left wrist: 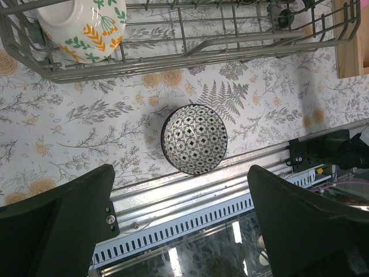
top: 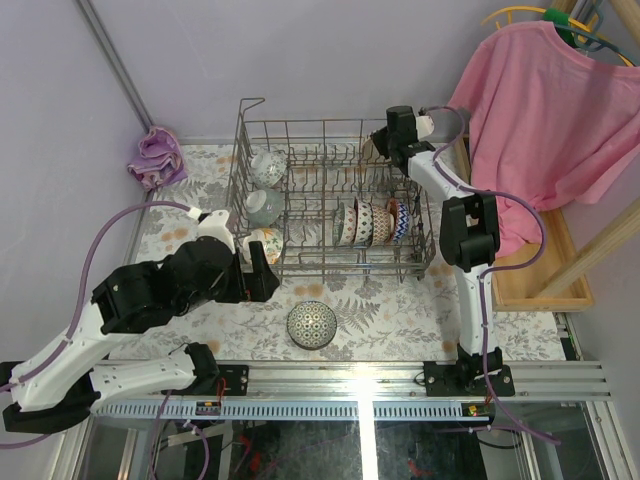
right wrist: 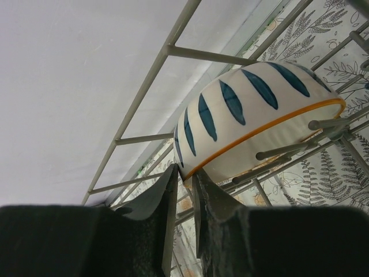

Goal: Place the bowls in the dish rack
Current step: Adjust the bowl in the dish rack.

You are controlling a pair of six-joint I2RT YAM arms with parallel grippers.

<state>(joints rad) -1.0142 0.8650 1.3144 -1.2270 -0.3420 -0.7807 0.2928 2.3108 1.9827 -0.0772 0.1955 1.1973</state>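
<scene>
A dark geometric-patterned bowl (top: 312, 324) (left wrist: 195, 139) sits upright on the floral mat in front of the dish rack (top: 300, 125). My left gripper (top: 258, 270) (left wrist: 180, 173) hovers above and near this bowl, open wide and empty. Three bowls stand in the rack's left column (top: 263, 206), the nearest one floral (left wrist: 86, 26), and several more stand in a row on the right (top: 370, 222). At the rack's far right corner my right gripper (top: 385, 140) (right wrist: 189, 170) pinches the rim of a white bowl with blue stripes (right wrist: 259, 115), which leans on the tines.
A pink shirt (top: 540, 110) hangs at the right over a wooden box (top: 545, 280). A purple cloth (top: 157, 157) lies at the back left. The metal rail (top: 350, 375) runs along the near edge. Rack wires (right wrist: 202, 55) surround the right gripper.
</scene>
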